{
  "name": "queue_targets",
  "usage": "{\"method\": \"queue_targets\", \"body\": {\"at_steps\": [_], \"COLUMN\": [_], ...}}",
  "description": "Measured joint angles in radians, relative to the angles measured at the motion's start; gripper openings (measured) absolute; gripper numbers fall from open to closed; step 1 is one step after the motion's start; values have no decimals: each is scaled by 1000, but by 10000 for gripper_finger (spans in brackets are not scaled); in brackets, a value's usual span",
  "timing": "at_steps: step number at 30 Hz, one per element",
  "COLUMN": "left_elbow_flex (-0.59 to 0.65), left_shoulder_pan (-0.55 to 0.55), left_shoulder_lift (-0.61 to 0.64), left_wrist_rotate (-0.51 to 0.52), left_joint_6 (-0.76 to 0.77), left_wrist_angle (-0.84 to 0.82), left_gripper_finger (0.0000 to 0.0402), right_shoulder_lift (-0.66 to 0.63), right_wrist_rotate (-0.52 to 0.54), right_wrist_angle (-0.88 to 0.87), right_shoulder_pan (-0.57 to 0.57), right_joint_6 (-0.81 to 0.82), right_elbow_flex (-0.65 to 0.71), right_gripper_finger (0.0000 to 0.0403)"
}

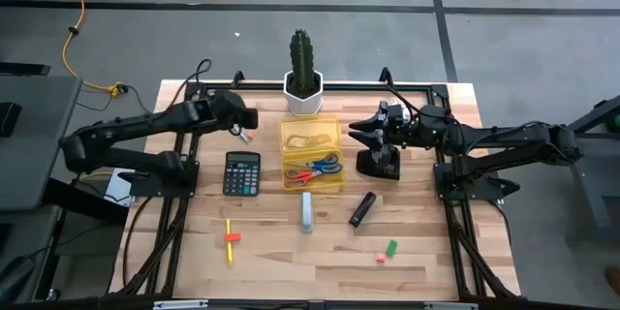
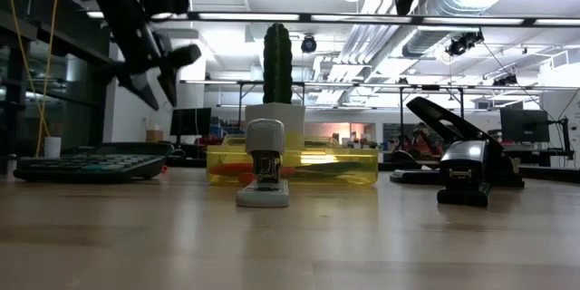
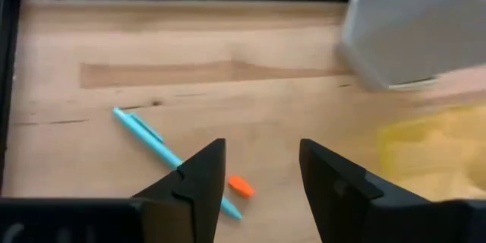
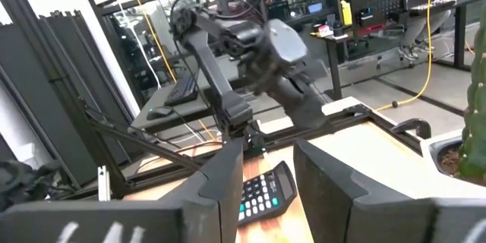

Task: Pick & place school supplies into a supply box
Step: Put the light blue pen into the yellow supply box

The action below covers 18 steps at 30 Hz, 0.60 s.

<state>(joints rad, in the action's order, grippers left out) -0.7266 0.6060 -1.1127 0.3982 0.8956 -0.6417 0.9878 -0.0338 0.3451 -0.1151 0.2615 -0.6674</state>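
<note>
My left gripper (image 3: 262,148) hangs open, pointing down over the table's far left part (image 1: 244,128), left of the supply box. Below its fingers lie a light-blue pen (image 3: 152,138) and a small orange piece (image 3: 241,187), flat on the wood. The translucent yellow supply box (image 1: 310,150) holds red-handled and blue-handled scissors (image 1: 315,170). A yellow pencil with orange (image 1: 231,240) and green (image 1: 391,247) and pink (image 1: 380,259) erasers lie near the front. My right gripper (image 1: 356,134) waits open and level, right of the box, high above the table (image 4: 268,152).
A white pot with a cactus (image 1: 302,92) stands behind the box. A black calculator (image 1: 241,172) lies left of it. A grey stapler (image 1: 306,211) and a black stapler (image 1: 361,208) lie in front. A black hole punch (image 1: 380,160) stands under the right arm.
</note>
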Motion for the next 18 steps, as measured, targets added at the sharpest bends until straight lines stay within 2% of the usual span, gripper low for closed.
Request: {"method": "queue_targets", "body": {"at_steps": [3,10,18], "left_elbow_flex": [0,0,-1], "left_shoulder_pan": [22,30,30], "left_shoulder_lift": [-88,-255,-376], "left_wrist_rotate": [8,38,26], "left_joint_6": [73,423,549], "left_wrist_angle": [8,2,2], "left_gripper_finger": [165,164,163], "right_shoulder_lift": [0,0,0], "right_wrist_rotate": [0,0,0], "right_wrist_angle": [-7,-10,-33], "right_shoulder_pan": [0,0,0], "right_joint_6": [0,0,0], "right_elbow_flex": [0,0,0], "right_gripper_finger": [110,110,110]}}
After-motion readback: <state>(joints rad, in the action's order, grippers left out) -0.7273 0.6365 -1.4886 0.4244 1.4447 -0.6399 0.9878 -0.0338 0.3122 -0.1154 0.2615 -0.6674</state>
